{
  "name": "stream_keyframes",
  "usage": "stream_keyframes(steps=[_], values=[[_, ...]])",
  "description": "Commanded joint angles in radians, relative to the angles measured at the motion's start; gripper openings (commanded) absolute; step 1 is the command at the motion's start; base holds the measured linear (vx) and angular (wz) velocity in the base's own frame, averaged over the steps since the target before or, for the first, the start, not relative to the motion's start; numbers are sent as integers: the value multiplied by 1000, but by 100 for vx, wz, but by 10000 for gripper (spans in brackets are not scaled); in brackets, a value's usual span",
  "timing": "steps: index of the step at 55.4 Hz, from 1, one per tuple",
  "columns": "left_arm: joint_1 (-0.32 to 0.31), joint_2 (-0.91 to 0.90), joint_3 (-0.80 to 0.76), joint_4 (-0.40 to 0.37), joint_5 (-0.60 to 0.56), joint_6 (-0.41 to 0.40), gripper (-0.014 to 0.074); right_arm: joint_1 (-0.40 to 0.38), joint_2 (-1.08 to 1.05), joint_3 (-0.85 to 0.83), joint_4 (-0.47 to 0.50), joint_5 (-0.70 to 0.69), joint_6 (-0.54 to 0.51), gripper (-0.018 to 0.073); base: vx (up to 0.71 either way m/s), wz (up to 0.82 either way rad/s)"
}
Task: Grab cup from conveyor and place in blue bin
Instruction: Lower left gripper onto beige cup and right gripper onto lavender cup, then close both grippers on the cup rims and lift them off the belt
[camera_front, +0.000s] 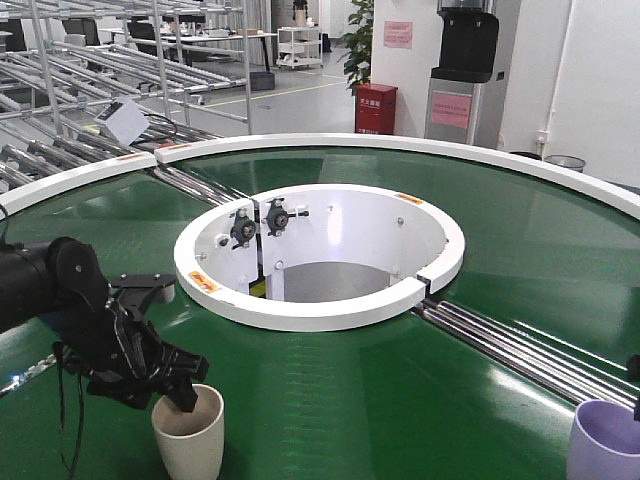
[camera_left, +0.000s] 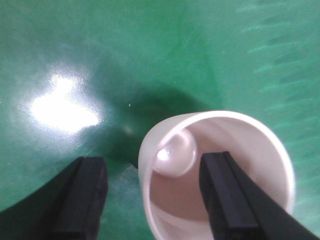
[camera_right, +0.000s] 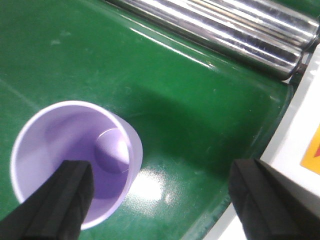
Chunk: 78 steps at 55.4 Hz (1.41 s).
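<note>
One cream cup (camera_front: 187, 435) and one lilac cup (camera_front: 608, 442) on one conveyor (camera_front: 400, 400)

Conveyor (camera_front: 400, 400) dark green, white rims — cream cup (camera_front: 188, 432), lilac cup (camera_front: 606, 442).

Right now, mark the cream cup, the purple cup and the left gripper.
cream cup (camera_front: 190, 445): front view, outer wall.
purple cup (camera_right: 80, 145): right wrist view, inner wall.
left gripper (camera_left: 152, 160): left wrist view, midway between its fingertips.
</note>
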Motion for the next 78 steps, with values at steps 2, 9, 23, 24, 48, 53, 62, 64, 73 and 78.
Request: stream_keyframes(steps=[2, 9, 23, 24, 48, 53, 62, 64, 73, 78], values=[[-3, -31, -34, -20, -31, 3, 512, -5, -6, -33, -9, -51, -13, 594, 0, 0], [-7, -4, -34, -21, -37, 3, 508, -5, 48, -33, -9, -53, -15, 583, 0, 0], [-28, 12, -34, -20, -53, 36, 251, -5, 120, -33, 20, -72, -46, 263, 0, 0], [-29, 11, -34, -20, -54, 40, 221, -5, 120, -33, 23, -74, -48, 227, 0, 0], [-38, -236, -34, -22, -131, 54, -8, -5, -121, -42, 145, -66, -141, -13, 0, 0], [-38, -340, -34, -15, -167, 54, -8, -5, -223, -42, 176, -66, -159, -13, 0, 0], [-38, -492, -34, 50, -194, 37, -6, -5, -421, -42, 194, -61, -173, -12, 0, 0], [-38, -519, -34, 68, -184, 21, -6, -5, -458, -42, 194, -54, -173, -12, 0, 0], [-38, -579, -34, 109, -144, -7, -6, -5, -571, -42, 193, -43, -173, -9, 0, 0], [-38, -586, -34, 109, -144, -5, -6, -5, -597, -42, 194, -31, -172, -9, 0, 0]])
